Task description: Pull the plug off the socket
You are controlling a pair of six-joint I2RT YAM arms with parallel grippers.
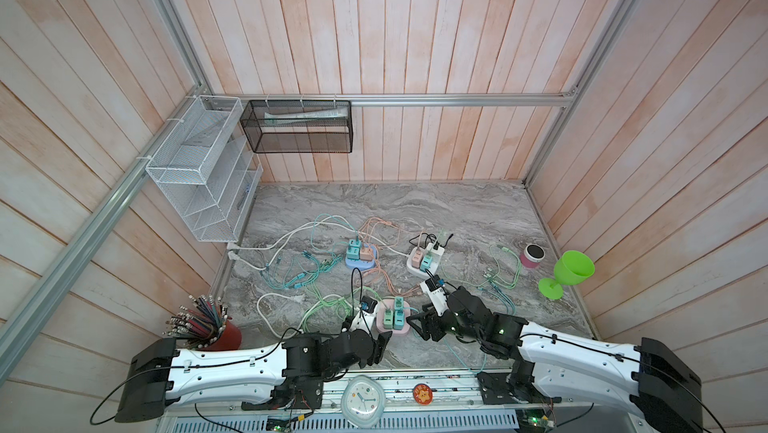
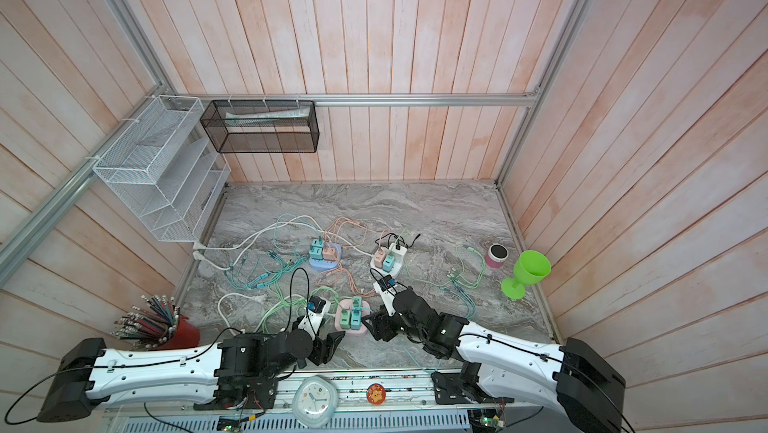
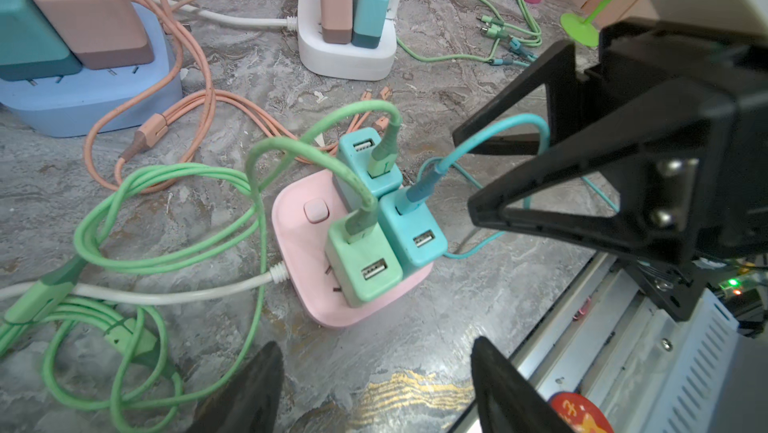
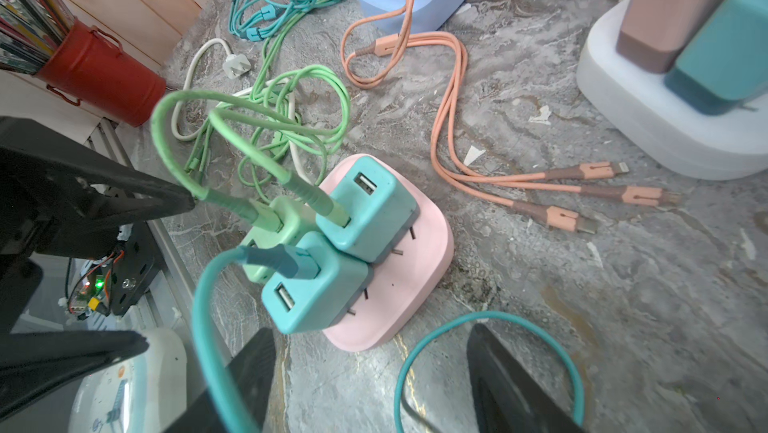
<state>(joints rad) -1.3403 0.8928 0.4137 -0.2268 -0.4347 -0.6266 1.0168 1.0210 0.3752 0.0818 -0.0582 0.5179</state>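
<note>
A pink socket block (image 1: pixel 405 329) (image 2: pixel 362 330) lies near the table's front edge, between my two grippers. Three plugs stand in it: a green plug (image 3: pixel 363 268) (image 4: pixel 266 239) and two teal plugs (image 3: pixel 415 231) (image 3: pixel 368 160), each with a cable in its top. My left gripper (image 1: pixel 385 341) (image 3: pixel 374 343) sits just left of and in front of the block, open, nothing between its fingers. My right gripper (image 1: pixel 412 325) (image 4: pixel 370 331) sits just right of the block, open and empty. A teal cable loop (image 4: pixel 490 318) lies on the table by its fingers.
A blue socket block (image 1: pixel 360 262) and a white one (image 1: pixel 415 271), both with plugs, stand farther back among tangled green, teal and orange cables. A red pencil pot (image 1: pixel 226 335) is front left, a green goblet (image 1: pixel 571 271) and a pink cylinder (image 1: pixel 533 256) right. A clock (image 1: pixel 361 399) rests on the front rail.
</note>
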